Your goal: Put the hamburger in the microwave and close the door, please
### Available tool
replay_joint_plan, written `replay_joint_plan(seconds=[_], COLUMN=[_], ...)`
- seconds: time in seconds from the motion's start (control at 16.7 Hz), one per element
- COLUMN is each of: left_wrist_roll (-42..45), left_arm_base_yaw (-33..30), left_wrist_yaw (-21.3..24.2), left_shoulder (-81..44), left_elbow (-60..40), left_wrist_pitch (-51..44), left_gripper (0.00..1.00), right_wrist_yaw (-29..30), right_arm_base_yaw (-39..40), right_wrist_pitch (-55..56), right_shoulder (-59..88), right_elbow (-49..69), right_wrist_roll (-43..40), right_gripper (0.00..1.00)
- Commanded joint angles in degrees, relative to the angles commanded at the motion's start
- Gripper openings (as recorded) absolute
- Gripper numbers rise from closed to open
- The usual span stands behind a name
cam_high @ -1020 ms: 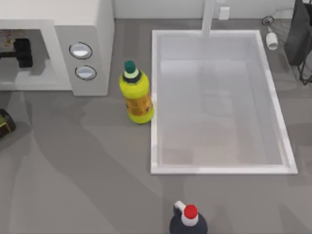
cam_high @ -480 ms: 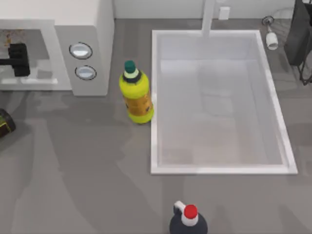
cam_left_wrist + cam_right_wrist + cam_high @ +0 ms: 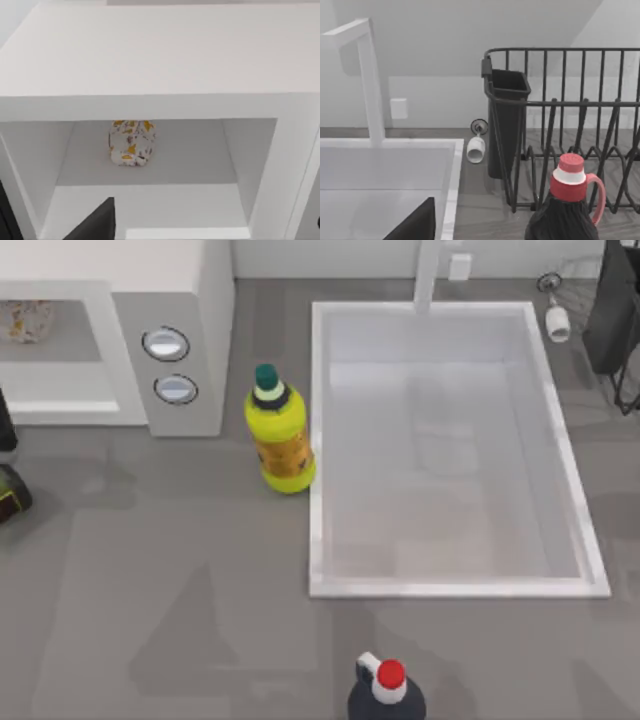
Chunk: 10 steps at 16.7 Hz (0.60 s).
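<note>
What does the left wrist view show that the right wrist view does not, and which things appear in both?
Left wrist view alone: the hamburger lying at the back of the microwave cavity, which stands open.

Right wrist view alone: the sink, its white faucet, a dark dish rack, a small white cup lying on its side, and a dark bottle with a red cap.

Shared: no object appears in both; the two views face different ends of the counter.

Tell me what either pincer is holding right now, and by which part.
Nothing is held as far as the pictures show. The hamburger sits free on the floor at the back of the microwave, with no pincer on it.
</note>
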State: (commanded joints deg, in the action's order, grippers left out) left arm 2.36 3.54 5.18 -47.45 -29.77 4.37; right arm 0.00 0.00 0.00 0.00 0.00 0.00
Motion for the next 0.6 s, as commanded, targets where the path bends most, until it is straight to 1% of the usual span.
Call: replay_joint_plan(seconds=[0.18,0.3,0.48,0.6], left_wrist_roll=[-0.7,-1.2,-1.9,-2.2], left_arm_base_yaw=[-1.4,-2.1,-3.0,-3.4], left_wrist_yaw=[-1.7,-2.8,-4.2,-4.8], left_shoulder=[19.5,29.8,40.9,45.4], left_elbow=[11.5,18.0,25.3,28.3], left_wrist_pitch=[-2.4,-3.5,-4.3,-4.4], left_gripper=[1.00,1.00,1.00,1.00], right_wrist_yaw=[0.0,0.0,0.0,0.0], right_arm_base_yaw=[0.0,0.0,0.0,0.0], right_wrist_pitch=[0.0,0.0,0.0,0.0], right_shoulder=[0.0,0.0,0.0,0.0], right_elbow=[0.0,0.0,0.0,0.0], right_wrist_roll=[0.0,0.0,0.0,0.0], right_gripper=[1.00,1.00,1.00,1.00])
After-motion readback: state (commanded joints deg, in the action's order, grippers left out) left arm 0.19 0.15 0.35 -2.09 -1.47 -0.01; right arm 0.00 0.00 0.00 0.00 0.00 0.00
